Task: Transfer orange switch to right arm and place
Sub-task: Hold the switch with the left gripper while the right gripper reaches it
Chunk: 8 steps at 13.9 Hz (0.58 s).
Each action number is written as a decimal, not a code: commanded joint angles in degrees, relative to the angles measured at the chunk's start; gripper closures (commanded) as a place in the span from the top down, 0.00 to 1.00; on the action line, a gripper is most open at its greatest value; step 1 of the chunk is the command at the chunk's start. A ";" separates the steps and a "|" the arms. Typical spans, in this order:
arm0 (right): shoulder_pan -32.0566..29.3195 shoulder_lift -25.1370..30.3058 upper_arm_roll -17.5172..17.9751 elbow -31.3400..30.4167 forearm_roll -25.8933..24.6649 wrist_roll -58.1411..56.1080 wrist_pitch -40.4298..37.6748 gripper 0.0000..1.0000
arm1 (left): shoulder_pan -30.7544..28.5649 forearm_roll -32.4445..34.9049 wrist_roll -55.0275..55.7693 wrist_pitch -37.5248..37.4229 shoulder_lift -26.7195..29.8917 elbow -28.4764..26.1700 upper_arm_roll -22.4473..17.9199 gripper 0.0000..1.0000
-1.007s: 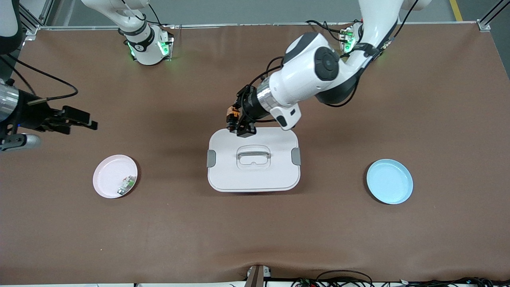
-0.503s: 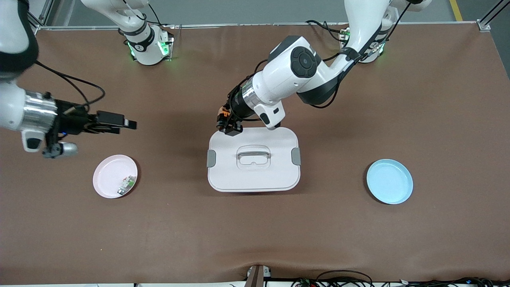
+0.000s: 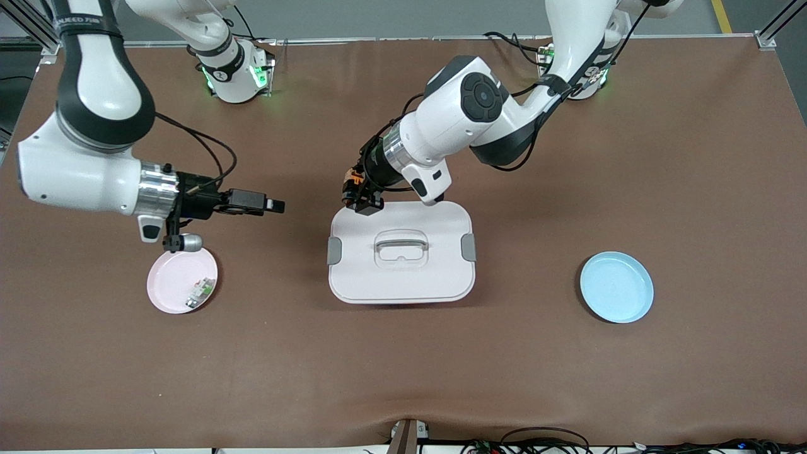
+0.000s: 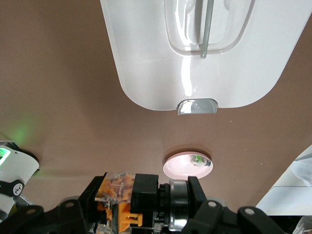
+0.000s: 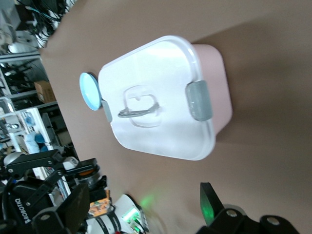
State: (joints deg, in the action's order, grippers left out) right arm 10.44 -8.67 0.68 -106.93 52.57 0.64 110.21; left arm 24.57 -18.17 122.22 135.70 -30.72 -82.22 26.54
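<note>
The orange switch [image 3: 352, 185] is a small black and orange part with a round ringed cap, and my left gripper [image 3: 360, 197] is shut on it. They hang over the corner of the white lidded box [image 3: 400, 277] toward the right arm's end. In the left wrist view the switch [image 4: 139, 200] lies sideways between the black fingers [image 4: 214, 217]. My right gripper [image 3: 272, 205] is open and empty. It is tilted about halfway between straight down and level over bare table between the pink plate [image 3: 167, 277] and the box, pointing at the switch. The right wrist view shows the switch [image 5: 100, 207] ahead of the right gripper [image 5: 141, 207].
The pink plate holds a small white-and-green part [image 3: 200, 291]. A light blue plate [image 3: 616, 287] lies toward the left arm's end. The white box has grey clips [image 3: 334, 251] and a handle [image 3: 401, 243] set into its lid.
My right arm has swung in from the right arm's end of the table toward the middle. My left gripper shifted slightly toward it with the switch, then held still.
</note>
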 commanded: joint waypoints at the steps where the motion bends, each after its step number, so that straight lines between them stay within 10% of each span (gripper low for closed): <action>1: 3.34 4.97 -0.41 -4.42 3.76 0.67 4.39 1.00 | 0.48 1.38 0.65 -0.08 -0.21 0.92 -0.35 0.29; 8: 11.35 6.12 -0.41 -7.24 5.53 0.67 13.97 1.00 | 0.48 1.38 0.57 -0.08 -0.21 0.92 -0.35 0.29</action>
State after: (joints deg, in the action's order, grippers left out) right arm 19.49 -4.19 0.75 -111.47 56.80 0.94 121.38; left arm 24.57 -18.17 122.22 135.70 -30.73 -82.22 26.53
